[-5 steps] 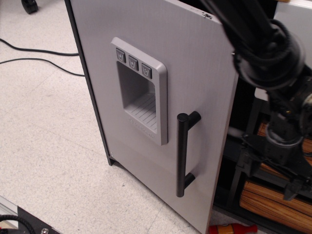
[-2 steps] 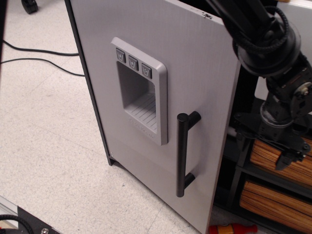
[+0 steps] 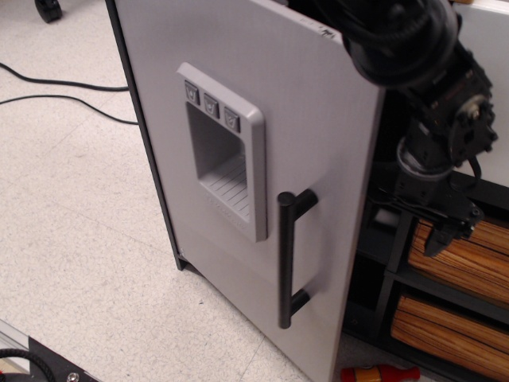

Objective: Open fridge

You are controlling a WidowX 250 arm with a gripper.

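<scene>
Swinging further open than a second ago, the fridge (image 3: pixel 262 159) door yields as the gripper (image 3: pixel 433 215), jaw state unclear, pushes behind its right edge.

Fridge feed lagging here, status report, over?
Gripper behind door edge, jaws unclear. Fridge door ajar, handle untouched. Wooden baskets close beside gripper.

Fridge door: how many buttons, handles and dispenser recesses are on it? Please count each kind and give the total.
Buttons: 3
Handle: 1
Dispenser recess: 1
Total: 5
</scene>
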